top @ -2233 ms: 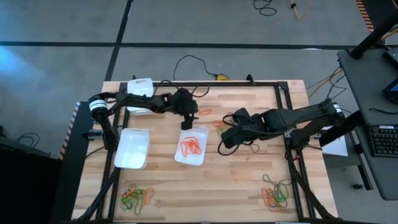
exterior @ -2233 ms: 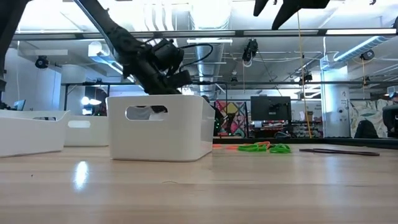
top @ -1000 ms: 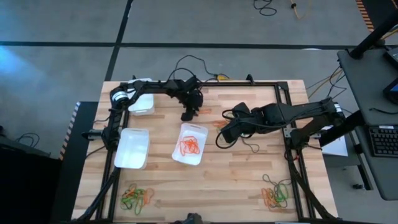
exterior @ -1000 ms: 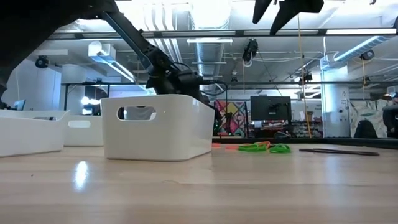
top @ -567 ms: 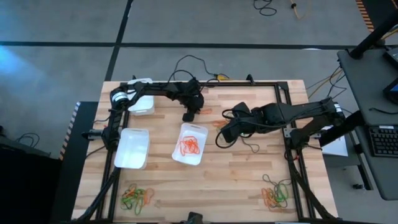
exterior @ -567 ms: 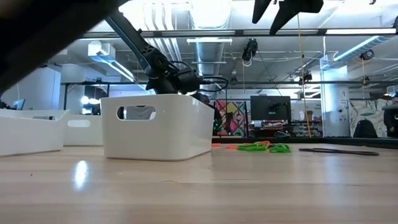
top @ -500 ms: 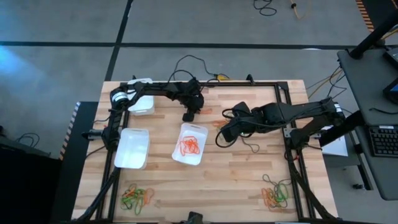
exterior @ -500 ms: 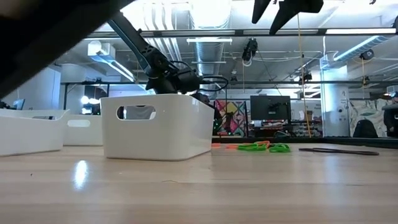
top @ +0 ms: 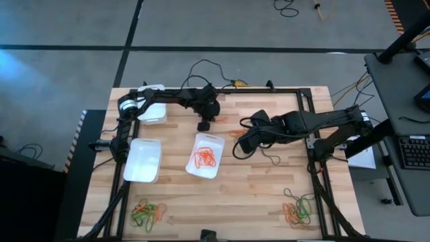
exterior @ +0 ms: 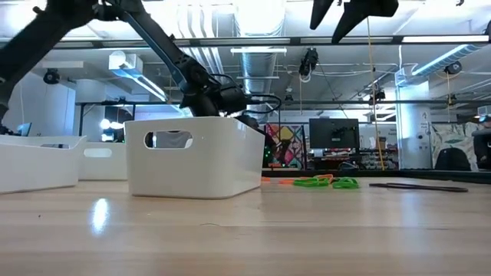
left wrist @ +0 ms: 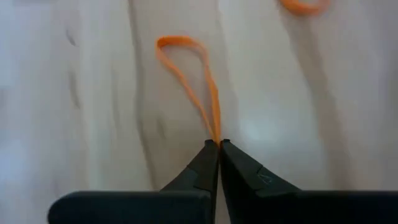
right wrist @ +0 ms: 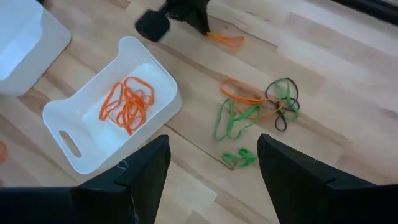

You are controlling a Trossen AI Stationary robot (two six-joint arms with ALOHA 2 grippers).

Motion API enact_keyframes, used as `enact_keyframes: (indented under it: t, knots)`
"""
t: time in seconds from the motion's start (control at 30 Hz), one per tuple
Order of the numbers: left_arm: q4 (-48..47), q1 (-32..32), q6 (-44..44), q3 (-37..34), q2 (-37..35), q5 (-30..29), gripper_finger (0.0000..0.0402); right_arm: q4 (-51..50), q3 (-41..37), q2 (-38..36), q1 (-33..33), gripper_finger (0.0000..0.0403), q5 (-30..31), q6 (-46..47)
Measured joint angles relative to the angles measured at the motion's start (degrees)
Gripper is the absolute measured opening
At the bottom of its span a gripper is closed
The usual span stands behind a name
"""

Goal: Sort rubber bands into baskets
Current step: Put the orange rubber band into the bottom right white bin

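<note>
An orange rubber band [left wrist: 186, 68] lies on the wood beyond the centre basket [top: 206, 156], which has several orange bands [right wrist: 127, 102] in it. My left gripper [left wrist: 217, 144] is down at the table, shut on that band's near end; it also shows in the high view [top: 203, 125]. My right gripper [right wrist: 212, 140] hangs open, well above the table, right of the centre basket [top: 240, 146]. It has nothing between its fingers. Below it lies a loose cluster of green, orange and dark bands [right wrist: 255, 106]. My left gripper pinches the orange band's narrow end [left wrist: 216, 135] between its two fingertips. The fingers slant down from the table's left side, in line with the band's length. The rest of the loop lies on the wood, stretched out away from the fingers.
Two more baskets stand on the left, one at the far edge [top: 153, 104] and one nearer [top: 142, 160]. Mixed band piles lie at the near left [top: 149, 212] and near right [top: 297, 210]. Another orange band [left wrist: 305, 6] lies close by. A black cable [top: 269, 158] trails under my right arm.
My left gripper has moved from above the centre basket's far end toward the table's far edge and down to the wood. There it has just shut, and it is moving now. My right arm has not moved.
</note>
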Motion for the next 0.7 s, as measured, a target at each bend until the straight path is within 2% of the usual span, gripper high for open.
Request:
enact_keyframes:
  t: [0.17,0.43,0.57,0.7]
  knots:
    - [-5.7,-0.1,-1.0,-0.1,-8.4,0.3,0.0,0.0,0.0,0.0,0.0,0.0233,0.0,-3.2]
    - [-13.6,-2.5,-6.0,-1.9,-21.6,0.8,0.0,0.4,0.0,0.0,0.0,0.0233,0.0,-3.3]
    - [-14.7,-6.7,-8.9,-6.9,-27.6,2.2,0.0,0.9,0.0,0.1,0.0,0.0233,0.0,-3.2]
    - [-12.6,-13.1,-11.1,-15.7,-33.6,3.1,0.0,1.9,0.0,0.1,0.0,0.0233,0.0,-3.2]
